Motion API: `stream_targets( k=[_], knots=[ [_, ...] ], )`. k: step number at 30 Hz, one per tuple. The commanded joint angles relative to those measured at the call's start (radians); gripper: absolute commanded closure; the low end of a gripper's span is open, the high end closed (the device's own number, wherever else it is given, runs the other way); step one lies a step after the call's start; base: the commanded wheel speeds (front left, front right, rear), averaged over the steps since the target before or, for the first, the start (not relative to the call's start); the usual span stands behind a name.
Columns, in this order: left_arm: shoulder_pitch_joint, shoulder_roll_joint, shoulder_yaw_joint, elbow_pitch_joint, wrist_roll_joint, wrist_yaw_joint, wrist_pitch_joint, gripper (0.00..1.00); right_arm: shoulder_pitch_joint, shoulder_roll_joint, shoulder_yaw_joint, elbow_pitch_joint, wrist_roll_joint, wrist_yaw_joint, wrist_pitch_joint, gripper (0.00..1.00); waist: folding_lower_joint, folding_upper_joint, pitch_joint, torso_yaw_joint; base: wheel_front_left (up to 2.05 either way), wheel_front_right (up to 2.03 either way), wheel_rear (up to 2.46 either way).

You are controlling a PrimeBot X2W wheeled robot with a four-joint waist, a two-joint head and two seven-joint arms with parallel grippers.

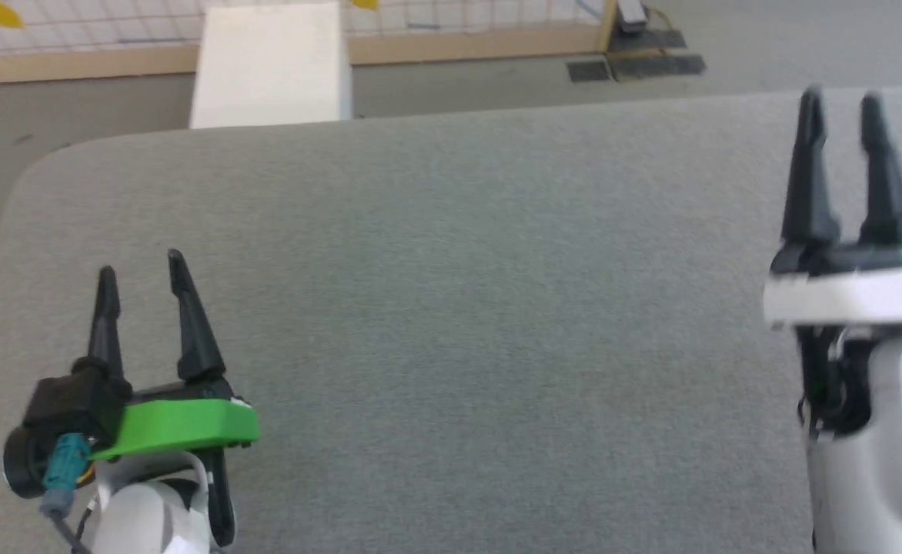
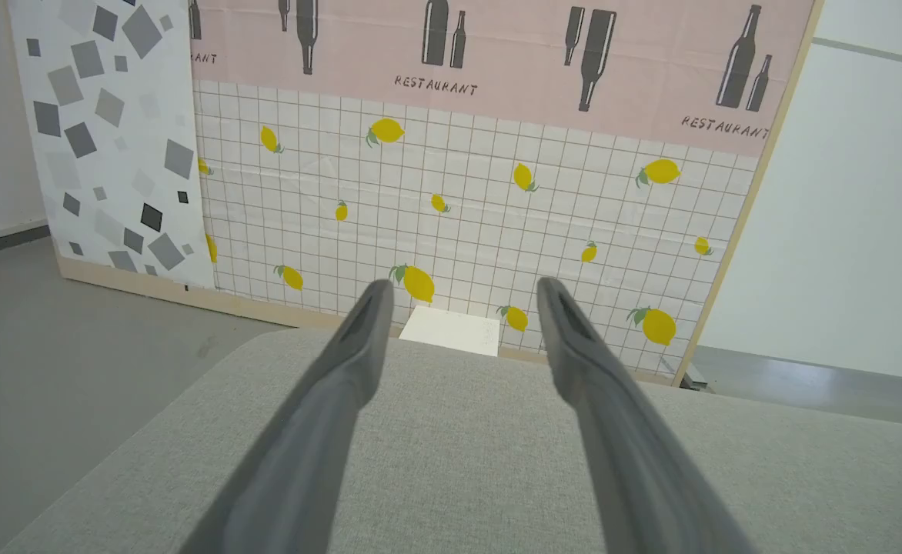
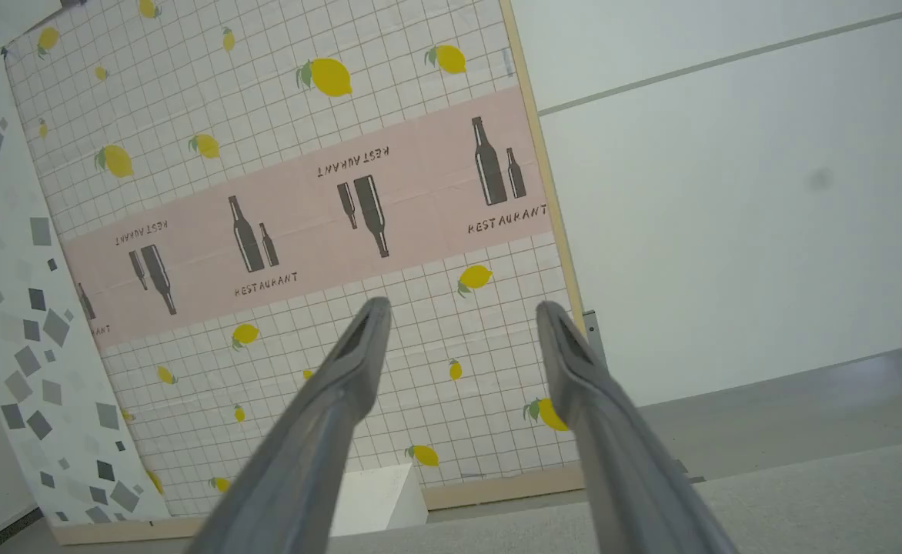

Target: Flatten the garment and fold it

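Grey woven fabric covers the counter [image 1: 451, 308] in front of me, and past its far edge a white box [image 1: 270, 65] stands on the floor before a lemon-print wall panel [image 2: 497, 208]. My left pincer [image 1: 141, 265] hovers over the near left part, its two dark fingers spread with nothing between them, while my right pincer [image 1: 840, 96] reaches toward the far right edge, equally released and empty. Where the garment lies I cannot tell

I count two grippers: left gripper [image 1: 141, 264] and right gripper [image 1: 840, 95]. Also logged: one table [image 1: 451, 269], one white box [image 1: 270, 65].
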Motion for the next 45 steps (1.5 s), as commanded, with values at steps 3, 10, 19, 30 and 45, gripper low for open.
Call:
stream_targets(
  k=[3,10,19,30,45],
  knots=[
    [-0.002,-0.007,-0.018,0.039,0.022,0.005,-0.008,0.00,0.083,0.002,0.034,0.002,-0.016,-0.001,-0.011,0.00,0.0001,0.0000,-0.066,0.064,0.00,0.00,0.00],
    [0.005,-0.018,-0.079,0.119,0.058,0.003,-0.011,0.00,0.216,0.002,0.074,-0.012,-0.067,-0.001,-0.016,0.00,0.0001,0.0000,-0.084,0.068,0.00,0.00,0.00],
    [0.038,-0.037,-0.141,0.215,0.064,-0.014,-0.018,0.00,0.336,0.002,0.083,-0.008,-0.099,-0.001,-0.016,0.00,0.0001,0.0000,-0.088,0.063,0.00,0.00,0.00],
    [0.044,-0.051,-0.165,0.269,0.054,-0.021,-0.021,0.00,0.369,0.002,0.080,0.061,-0.120,-0.001,-0.016,0.00,0.0001,0.0000,-0.091,0.064,0.00,0.00,0.00],
    [0.040,-0.053,-0.157,0.263,0.053,-0.027,-0.009,1.00,0.361,0.002,0.082,0.064,-0.114,0.000,-0.007,1.00,0.0001,0.0000,-0.095,0.066,0.00,0.00,0.00]
  ],
)
